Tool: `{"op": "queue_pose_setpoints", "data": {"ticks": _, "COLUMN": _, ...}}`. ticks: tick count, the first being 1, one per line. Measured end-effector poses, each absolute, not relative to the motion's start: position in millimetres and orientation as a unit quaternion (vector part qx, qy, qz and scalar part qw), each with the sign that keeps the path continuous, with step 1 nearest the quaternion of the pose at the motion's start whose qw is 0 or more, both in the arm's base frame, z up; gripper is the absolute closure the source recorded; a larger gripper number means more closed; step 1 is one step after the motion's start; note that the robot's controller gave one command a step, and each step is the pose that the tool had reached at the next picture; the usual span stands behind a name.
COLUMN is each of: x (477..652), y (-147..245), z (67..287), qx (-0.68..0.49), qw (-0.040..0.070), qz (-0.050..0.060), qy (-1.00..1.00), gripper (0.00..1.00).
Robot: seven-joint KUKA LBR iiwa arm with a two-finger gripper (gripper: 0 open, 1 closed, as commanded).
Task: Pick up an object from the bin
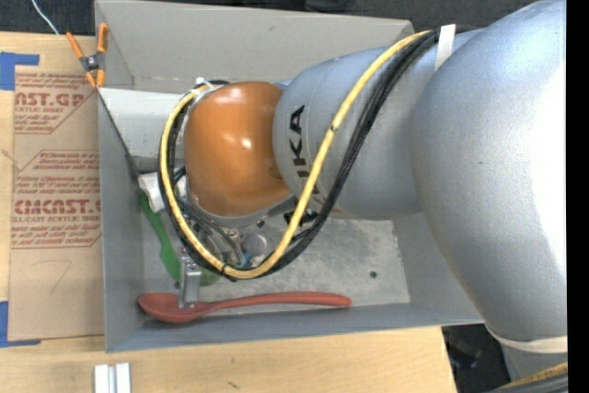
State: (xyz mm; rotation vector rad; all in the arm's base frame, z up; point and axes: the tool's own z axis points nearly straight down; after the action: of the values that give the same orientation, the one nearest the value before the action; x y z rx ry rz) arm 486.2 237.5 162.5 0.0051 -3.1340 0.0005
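My gripper (190, 283) reaches down under the orange wrist cover at the bin's front left; most of it is hidden. Its lower end stands just above the bowl of a red long-handled spoon (267, 300), which lies flat along the bin's front wall with the bowl at the left. Whether it touches the spoon I cannot tell. A green strip-like thing (160, 230) lies slanted just left of the gripper, along the left wall.
A small white piece (148, 185) sits at the upper end of the green strip, by the left wall. The arm and its yellow and black cables cover the bin's middle and back. Bare grey floor shows at the front right.
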Motion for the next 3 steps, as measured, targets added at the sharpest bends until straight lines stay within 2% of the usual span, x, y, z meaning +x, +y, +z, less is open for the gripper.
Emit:
{"op": "queue_pose_setpoints", "data": {"ticks": 1, "x": 488.7, "y": 236, "z": 167, "qx": 0.0, "qw": 0.0, "qz": -0.001, "qy": -1.0, "gripper": 0.0}}
{"op": "queue_pose_setpoints", "data": {"ticks": 2, "x": 535.4, "y": 158, "z": 147, "qx": 0.147, "qw": 0.003, "qz": -0.001, "qy": -0.989, "gripper": 0.0}}
{"op": "queue_pose_setpoints", "data": {"ticks": 3, "x": 520.5, "y": 160, "z": 131, "qx": 0.107, "qw": 0.0, "qz": -0.002, "qy": -0.994, "gripper": 0.0}}
